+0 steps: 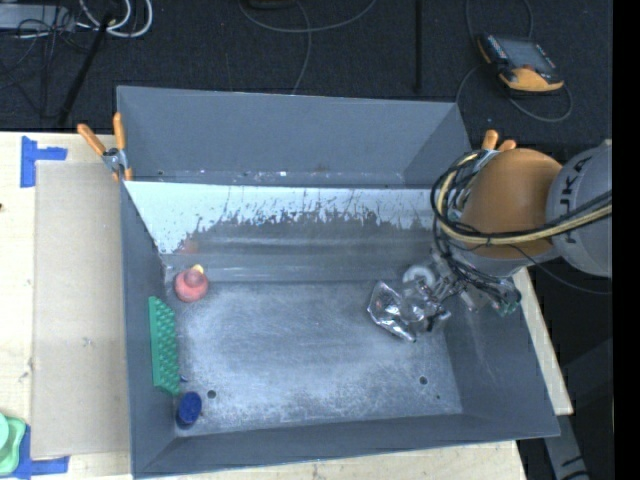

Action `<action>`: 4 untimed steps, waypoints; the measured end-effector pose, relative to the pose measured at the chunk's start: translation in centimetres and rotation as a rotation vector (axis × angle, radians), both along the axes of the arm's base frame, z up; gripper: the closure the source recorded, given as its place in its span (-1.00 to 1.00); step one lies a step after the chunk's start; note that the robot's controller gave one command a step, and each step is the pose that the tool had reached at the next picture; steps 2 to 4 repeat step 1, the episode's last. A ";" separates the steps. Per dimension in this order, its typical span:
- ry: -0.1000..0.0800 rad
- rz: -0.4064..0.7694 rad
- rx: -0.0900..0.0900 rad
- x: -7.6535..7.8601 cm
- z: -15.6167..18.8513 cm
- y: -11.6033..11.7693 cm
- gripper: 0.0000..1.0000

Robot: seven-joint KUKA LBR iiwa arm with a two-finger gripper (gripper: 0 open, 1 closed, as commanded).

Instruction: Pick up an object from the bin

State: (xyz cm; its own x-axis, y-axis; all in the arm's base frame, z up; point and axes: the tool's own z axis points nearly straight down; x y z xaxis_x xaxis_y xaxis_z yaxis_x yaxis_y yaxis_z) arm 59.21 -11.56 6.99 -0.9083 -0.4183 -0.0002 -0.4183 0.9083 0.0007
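Observation:
My gripper [432,300] is low at the right side of the bin floor, under the arm's orange cover. Right against its left side lies a crumpled, shiny, silvery clear thing [392,311], like a scrunched wrapper. The two overlap where they meet, and I cannot tell whether the wrapper is gripped or only touched.
Along the bin's left wall lie a pink rounded thing with a small yellow top [191,284], a long green studded strip [164,343] and a small blue cap-like thing [188,408]. The arm and its cables hang over the bin's right rim.

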 end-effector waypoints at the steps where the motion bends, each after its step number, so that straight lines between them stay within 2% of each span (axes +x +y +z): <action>1: -0.010 0.026 -0.002 -1.6 17.7 1.6 1.00; 4: -0.010 0.026 -0.002 -1.6 17.7 1.6 1.00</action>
